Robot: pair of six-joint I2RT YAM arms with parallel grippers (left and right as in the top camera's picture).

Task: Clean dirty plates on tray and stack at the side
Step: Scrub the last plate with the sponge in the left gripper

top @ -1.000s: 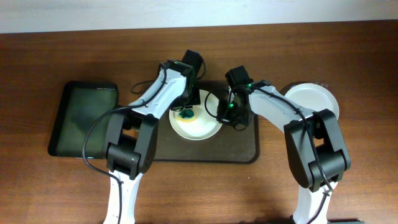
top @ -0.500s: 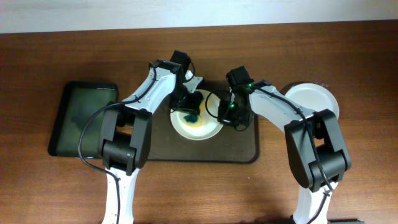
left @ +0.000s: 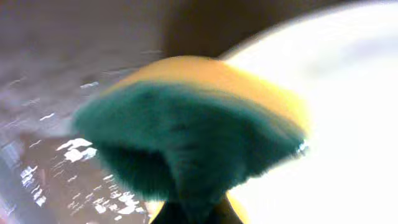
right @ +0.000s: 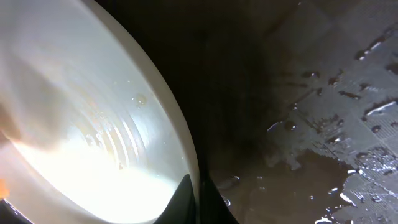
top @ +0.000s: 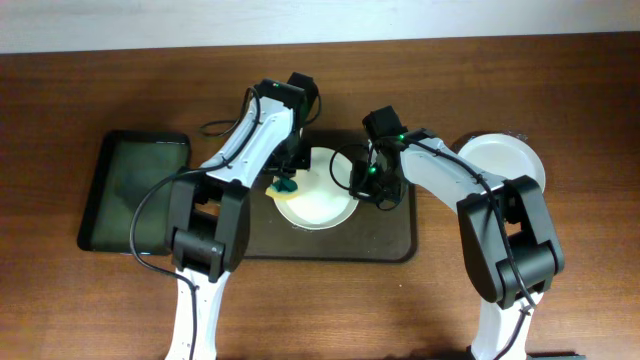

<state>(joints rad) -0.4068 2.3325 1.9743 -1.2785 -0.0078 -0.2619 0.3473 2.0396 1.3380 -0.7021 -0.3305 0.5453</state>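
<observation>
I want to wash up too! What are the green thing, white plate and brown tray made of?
The sponge looks like soft foam: a yellow layer with a fuzzy green scrubbing side. The plate looks like glazed ceramic or hard plastic, smooth and shiny; I can't tell which. The tray seems plastic, dark and textured, with water pooling on it.

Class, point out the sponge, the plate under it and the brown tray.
sponge (left: pixel 186 124), left wrist view, green scouring face.
plate (top: pixel 325 200), overhead view, bare white centre.
tray (top: pixel 380 238), overhead view, bare floor near the lower right corner.
</observation>
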